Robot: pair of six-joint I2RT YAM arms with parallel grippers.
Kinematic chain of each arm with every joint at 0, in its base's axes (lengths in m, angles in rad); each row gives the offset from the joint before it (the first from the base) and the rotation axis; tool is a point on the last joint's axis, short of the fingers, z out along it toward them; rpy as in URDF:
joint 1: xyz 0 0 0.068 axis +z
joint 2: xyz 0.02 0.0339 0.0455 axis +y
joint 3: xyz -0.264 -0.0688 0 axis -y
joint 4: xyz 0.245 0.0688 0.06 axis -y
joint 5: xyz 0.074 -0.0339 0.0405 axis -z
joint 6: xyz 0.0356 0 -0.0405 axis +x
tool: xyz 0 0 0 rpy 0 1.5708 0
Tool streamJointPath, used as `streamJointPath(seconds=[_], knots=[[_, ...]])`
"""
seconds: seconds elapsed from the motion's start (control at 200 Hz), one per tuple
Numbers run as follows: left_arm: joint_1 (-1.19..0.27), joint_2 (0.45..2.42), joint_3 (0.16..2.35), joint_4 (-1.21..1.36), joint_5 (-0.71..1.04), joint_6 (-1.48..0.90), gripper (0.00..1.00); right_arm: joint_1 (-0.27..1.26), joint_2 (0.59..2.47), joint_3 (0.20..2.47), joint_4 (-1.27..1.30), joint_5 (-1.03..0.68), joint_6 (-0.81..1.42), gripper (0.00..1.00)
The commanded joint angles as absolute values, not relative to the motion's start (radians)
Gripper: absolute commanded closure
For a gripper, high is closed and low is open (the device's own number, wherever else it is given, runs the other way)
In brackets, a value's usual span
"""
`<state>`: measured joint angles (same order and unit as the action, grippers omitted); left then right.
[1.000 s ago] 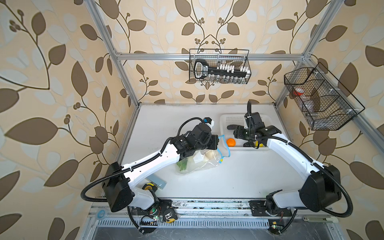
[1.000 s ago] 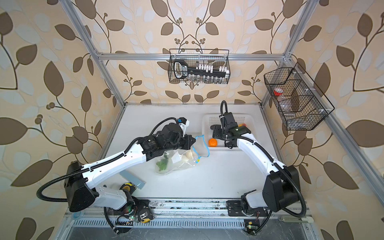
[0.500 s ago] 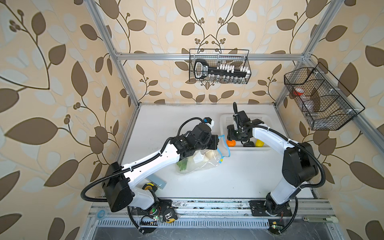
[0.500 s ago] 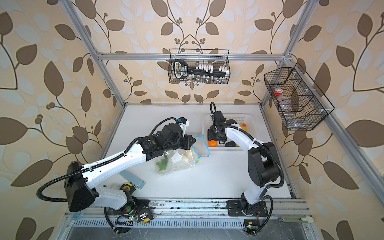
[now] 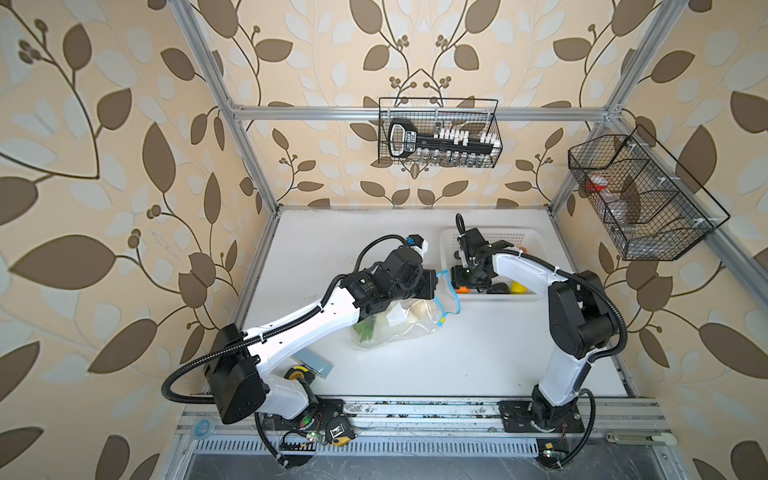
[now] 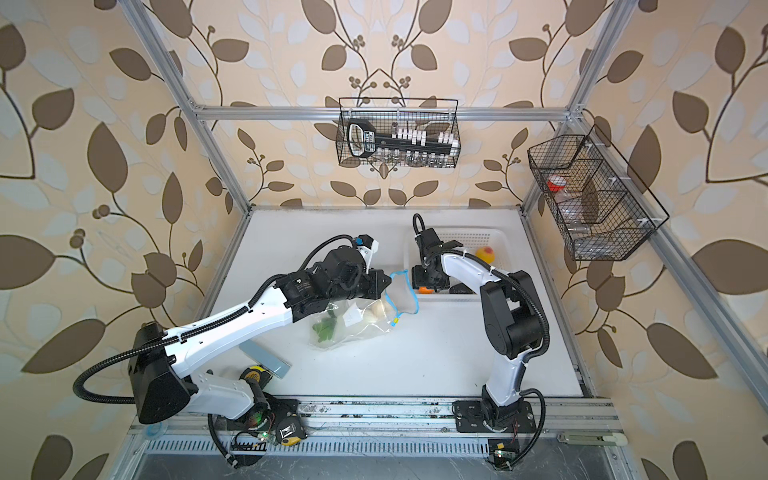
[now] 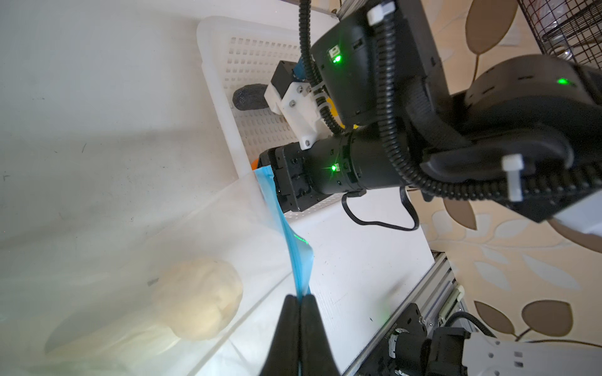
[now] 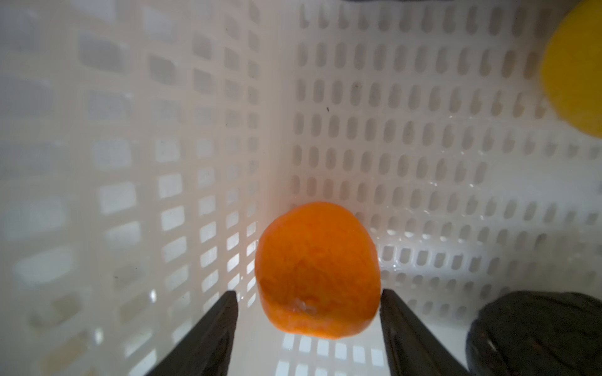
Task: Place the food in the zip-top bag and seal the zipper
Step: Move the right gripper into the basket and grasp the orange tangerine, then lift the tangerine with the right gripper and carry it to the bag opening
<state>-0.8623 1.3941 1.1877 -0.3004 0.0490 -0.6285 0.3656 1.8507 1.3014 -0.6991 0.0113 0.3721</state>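
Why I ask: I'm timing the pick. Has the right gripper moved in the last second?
Yes. In a top view the right gripper has shifted left inside the white basket, toward its left wall; its open jaws now straddle the orange.

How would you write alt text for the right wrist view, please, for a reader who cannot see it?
An orange toy fruit lies between the open black fingers of the right hand, beside a wall of the white perforated basket. A yellow fruit and a dark piece show partly at the frame's edges.
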Motion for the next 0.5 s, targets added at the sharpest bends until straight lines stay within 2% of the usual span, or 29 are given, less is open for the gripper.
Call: streamJointPath(seconds=[0.0, 0.095, 0.495], knots=[[-0.854, 1.356, 1.178, -0.269, 0.030, -0.622, 1.00, 0.367, 1.879, 1.325, -0.705, 0.026, 0.351, 0.30], [-0.854, 1.356, 1.177, -0.269, 0.029, -0.623, 1.00, 0.365, 1.885, 1.323, -0.700, 0.035, 0.353, 0.34], [-0.855, 1.356, 1.178, -0.270, 0.027, -0.621, 1.00, 0.355, 1.865, 1.302, -0.679, 0.041, 0.365, 0.40]])
